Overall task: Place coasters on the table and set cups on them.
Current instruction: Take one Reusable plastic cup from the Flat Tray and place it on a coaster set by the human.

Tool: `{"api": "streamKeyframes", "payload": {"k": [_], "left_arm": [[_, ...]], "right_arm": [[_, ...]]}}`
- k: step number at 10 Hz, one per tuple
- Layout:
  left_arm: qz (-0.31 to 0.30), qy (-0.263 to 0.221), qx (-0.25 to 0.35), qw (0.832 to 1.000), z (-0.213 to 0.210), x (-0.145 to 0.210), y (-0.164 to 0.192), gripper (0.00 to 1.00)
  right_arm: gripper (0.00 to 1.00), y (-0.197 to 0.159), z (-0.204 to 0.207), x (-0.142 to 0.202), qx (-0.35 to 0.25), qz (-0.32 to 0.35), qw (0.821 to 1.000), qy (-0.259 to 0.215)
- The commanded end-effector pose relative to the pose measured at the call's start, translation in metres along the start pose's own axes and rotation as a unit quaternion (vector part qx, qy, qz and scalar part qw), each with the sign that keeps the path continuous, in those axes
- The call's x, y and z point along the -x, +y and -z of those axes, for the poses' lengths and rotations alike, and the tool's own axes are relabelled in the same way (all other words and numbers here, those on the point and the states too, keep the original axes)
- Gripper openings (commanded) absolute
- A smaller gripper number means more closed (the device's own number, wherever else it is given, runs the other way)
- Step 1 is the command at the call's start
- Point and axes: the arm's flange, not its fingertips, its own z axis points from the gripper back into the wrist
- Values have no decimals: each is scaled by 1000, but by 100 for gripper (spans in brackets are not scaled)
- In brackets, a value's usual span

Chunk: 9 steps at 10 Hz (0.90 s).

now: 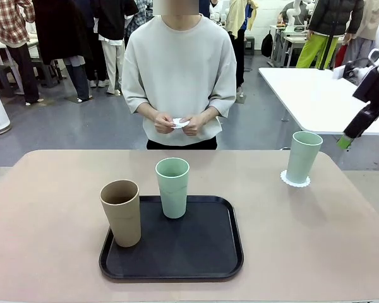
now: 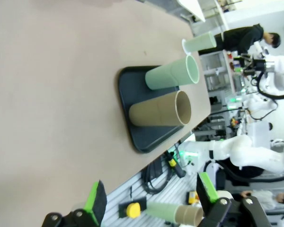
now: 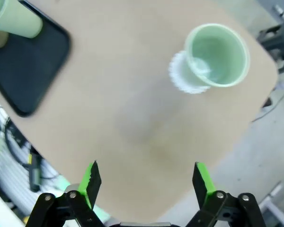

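Closest to the desk's (image 1: 50, 189) near edge sits the black tray (image 1: 202, 252), carrying the tan cup (image 1: 121, 213) at its left edge and one mint cup (image 1: 172, 187) at its far edge, both apparently waiting for coasters. The other mint cup (image 1: 303, 156) stands finished on a lacy coaster (image 1: 295, 182) near the far right corner. Beyond the far edge, the person's hands (image 1: 165, 122) pinch another coaster (image 1: 179, 122), likely about to lay it down. The right gripper (image 3: 146, 177) hangs raised over that right corner, tilted down, jaws wide and empty. The left gripper (image 2: 151, 191), equally wide and empty, hovers off the desk's edge with its wrist rolled.
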Motion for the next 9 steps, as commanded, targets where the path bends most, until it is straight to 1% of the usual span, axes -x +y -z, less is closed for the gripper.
{"api": "streamKeyframes", "payload": {"k": [1,2,3,4,5,6,7,8,9], "left_arm": [[3,-5,4,1000,-1,0,0,100],[3,-5,4,1000,-1,0,0,100],[3,-5,4,1000,-1,0,0,100],[3,-5,4,1000,-1,0,0,100],[3,-5,4,1000,-1,0,0,100],[3,-5,4,1000,-1,0,0,100],[3,-5,4,1000,-1,0,0,100],[3,-5,4,1000,-1,0,0,100],[3,-5,4,1000,-1,0,0,100]], "right_arm": [[100,40,3,15,-5,45,998,-33],[100,56,8,22,-1,48,998,-39],[100,23,2,6,-12,23,1000,-9],[100,23,2,6,-12,23,1000,-9],[100,46,3,17,-13,33,999,-19],[100,17,4,19,-142,43,984,-101],[100,-9,6,31,-241,62,956,-157],[100,-31,5,48,-304,68,930,-195],[100,-52,0,65,-341,78,906,-238]]}}
